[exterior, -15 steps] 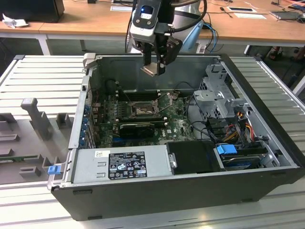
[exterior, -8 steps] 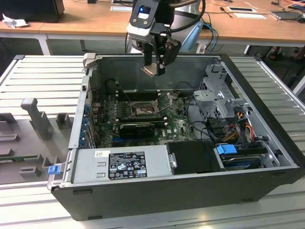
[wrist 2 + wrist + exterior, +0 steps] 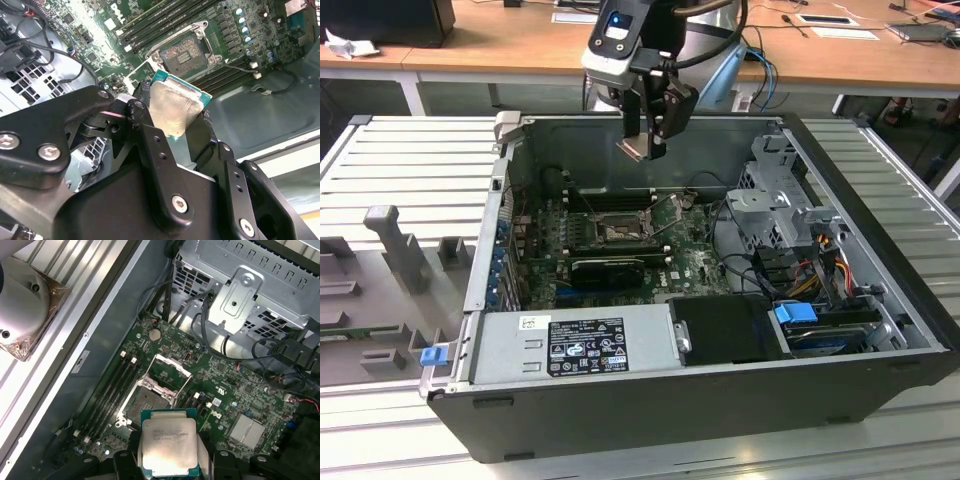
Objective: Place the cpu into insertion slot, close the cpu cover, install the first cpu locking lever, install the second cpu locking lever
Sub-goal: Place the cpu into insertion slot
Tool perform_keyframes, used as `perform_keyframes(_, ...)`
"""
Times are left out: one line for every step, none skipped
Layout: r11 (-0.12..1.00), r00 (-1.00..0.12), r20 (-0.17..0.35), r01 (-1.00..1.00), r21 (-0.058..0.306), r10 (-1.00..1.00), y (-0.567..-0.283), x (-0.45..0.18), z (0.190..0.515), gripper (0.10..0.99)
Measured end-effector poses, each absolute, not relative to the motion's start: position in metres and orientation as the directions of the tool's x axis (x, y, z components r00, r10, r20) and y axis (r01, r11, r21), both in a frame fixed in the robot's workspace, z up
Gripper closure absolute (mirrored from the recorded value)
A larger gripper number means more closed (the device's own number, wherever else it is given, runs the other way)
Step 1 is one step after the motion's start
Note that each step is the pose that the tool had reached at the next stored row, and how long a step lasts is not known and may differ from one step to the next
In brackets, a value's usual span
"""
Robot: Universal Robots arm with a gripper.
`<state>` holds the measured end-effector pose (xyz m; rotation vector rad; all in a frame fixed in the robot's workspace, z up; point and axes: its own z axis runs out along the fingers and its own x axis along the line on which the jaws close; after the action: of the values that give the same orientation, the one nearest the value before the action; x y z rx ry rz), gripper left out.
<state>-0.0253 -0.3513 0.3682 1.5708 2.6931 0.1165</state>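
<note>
The cpu (image 3: 167,442) is clamped by its edges between the jaws of the gripper (image 3: 174,114) (leaving its underside free), above the insertion slot (image 3: 145,400) near the motherboard's (image 3: 227,390) middle, whose cpu cover (image 3: 170,371) is raised to admit it.

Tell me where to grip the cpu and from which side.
Take the cpu by two opposite thin edges, closing in from its sides, as the gripper holds it. It is a thin flat square, so an edge pinch leaves its underside free to face the insertion slot.
</note>
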Motion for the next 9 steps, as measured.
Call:
perform_keyframes(0.487, -0.490, 0.019, 0.870, 0.075, 0.872, -0.3513, -0.0253, 0.3682, 0.557)
perform_keyframes(0.484, -0.487, 0.019, 0.872, 0.075, 0.873, -0.3513, -0.0253, 0.3681, 0.557)
perform_keyframes(0.481, -0.484, 0.019, 0.873, 0.075, 0.875, -0.3513, -0.0253, 0.3681, 0.557)
perform_keyframes(0.476, -0.479, 0.019, 0.876, 0.075, 0.878, -0.3513, -0.0253, 0.3681, 0.557)
perform_keyframes(0.472, -0.475, 0.019, 0.878, 0.075, 0.880, -0.3513, -0.0253, 0.3681, 0.557)
perform_keyframes(0.469, -0.471, 0.019, 0.880, 0.075, 0.882, -0.3513, -0.0253, 0.3681, 0.557)
perform_keyframes(0.466, -0.469, 0.019, 0.881, 0.075, 0.883, -0.3513, -0.0253, 0.3681, 0.557)
perform_keyframes(0.464, -0.467, 0.019, 0.883, 0.075, 0.884, -0.3513, -0.0253, 0.3681, 0.557)
perform_keyframes(0.462, -0.464, 0.019, 0.884, 0.075, 0.885, -0.3513, -0.0253, 0.3680, 0.557)
